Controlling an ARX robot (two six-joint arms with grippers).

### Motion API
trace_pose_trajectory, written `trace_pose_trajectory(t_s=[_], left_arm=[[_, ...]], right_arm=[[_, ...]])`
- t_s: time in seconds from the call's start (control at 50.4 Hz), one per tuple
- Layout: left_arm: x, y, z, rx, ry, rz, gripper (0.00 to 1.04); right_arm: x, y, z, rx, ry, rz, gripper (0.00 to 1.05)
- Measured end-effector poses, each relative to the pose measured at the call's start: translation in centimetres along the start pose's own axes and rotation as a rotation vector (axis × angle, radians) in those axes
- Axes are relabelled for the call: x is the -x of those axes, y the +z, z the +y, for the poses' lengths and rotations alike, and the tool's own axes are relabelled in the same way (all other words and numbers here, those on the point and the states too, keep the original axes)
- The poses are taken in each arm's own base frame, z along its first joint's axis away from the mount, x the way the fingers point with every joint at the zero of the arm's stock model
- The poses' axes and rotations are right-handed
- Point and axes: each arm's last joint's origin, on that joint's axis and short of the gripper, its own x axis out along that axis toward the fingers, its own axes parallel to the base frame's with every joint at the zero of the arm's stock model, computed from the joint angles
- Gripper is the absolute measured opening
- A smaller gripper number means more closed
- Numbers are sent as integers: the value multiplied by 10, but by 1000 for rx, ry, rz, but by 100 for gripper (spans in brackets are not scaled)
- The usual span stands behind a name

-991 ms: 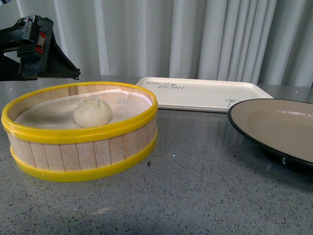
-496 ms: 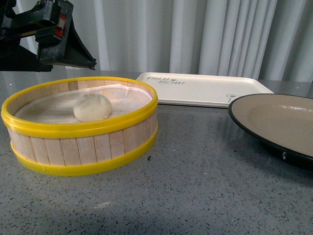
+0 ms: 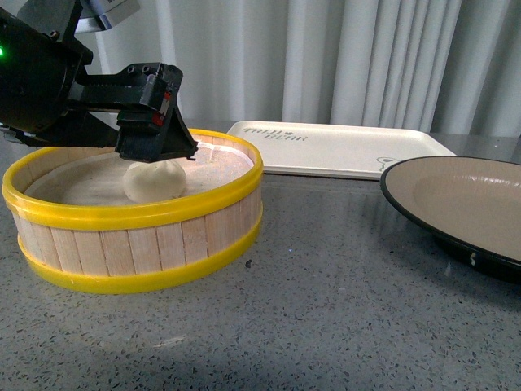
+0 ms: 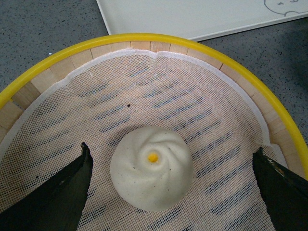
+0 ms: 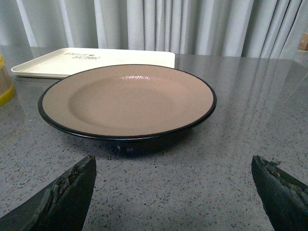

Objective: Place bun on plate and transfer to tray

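Observation:
The off-white bun (image 3: pixel 152 180) sits on mesh cloth inside the yellow-rimmed wooden steamer basket (image 3: pixel 138 244) at the left. My left gripper (image 3: pixel 155 155) hangs open just above it. In the left wrist view the bun (image 4: pixel 151 167) lies between the spread black fingers (image 4: pixel 62 192), nearer one finger, untouched. The beige plate (image 3: pixel 464 213) with a black rim stands at the right. The cream tray (image 3: pixel 338 153) lies behind, between basket and plate. My right gripper (image 5: pixel 173 192) is open above the grey table, close to the plate (image 5: pixel 127 98), with the tray (image 5: pixel 91 60) beyond it.
The grey speckled table (image 3: pixel 326 309) runs from the basket to the plate. White curtains (image 3: pixel 342 57) close the back. A corner of the tray (image 4: pixel 192 17) shows beyond the basket rim (image 4: pixel 231 62) in the left wrist view.
My left gripper has moved right and down from the far left, from above the basket's rim to just over the bun. Bun, plate and tray have not moved.

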Motion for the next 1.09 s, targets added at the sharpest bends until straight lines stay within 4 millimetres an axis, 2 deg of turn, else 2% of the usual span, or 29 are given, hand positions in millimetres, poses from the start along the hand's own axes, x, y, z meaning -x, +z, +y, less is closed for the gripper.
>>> trace_pose_trajectory(t_s=[0.615, 1.091], left_arm=[[-24, -1, -2, 5, 12, 28, 98], [-27, -4, 2, 6, 46, 44, 98]], right_arm=[[0, 0, 0, 0, 0, 0, 96], [0, 0, 0, 0, 0, 0, 96]])
